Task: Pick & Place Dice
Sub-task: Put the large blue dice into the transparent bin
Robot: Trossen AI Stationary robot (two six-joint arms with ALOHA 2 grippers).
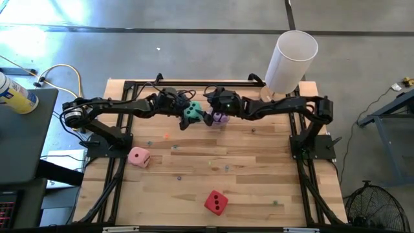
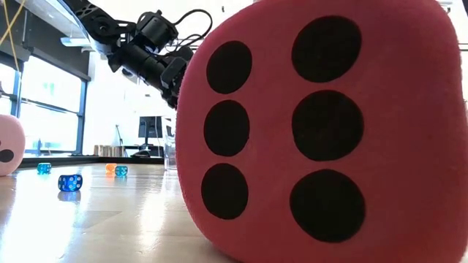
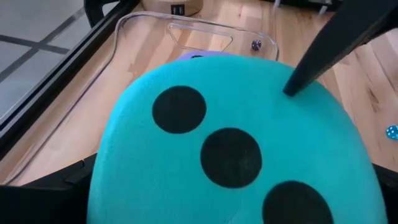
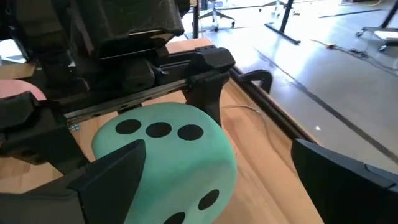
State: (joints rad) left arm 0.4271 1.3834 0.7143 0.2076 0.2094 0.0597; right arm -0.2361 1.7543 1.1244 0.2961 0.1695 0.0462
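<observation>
Large dice: 4 of them, and they are spread out. The teal die [image 1: 191, 110] is near 12 o'clock, between the fingers of the left gripper [image 1: 188, 114], which stand wide either side of it; whether they press it or only bracket it I cannot tell. In the left wrist view its 3-pip face fills the frame, so it lies deep between the fingers, probably so a grip catches the full soft body. The right gripper [image 1: 212, 117] faces it from just beside, fingers spread and empty. The purple die [image 1: 220, 118] lies under that arm, just past the teal one. The pink die [image 1: 139, 156] rests toward 9 o'clock, the red die [image 1: 216, 202] near 6 o'clock, both well apart from the arms. A tall white cylinder [image 1: 291, 61] stands at 1 o'clock, probably the drop target.
</observation>
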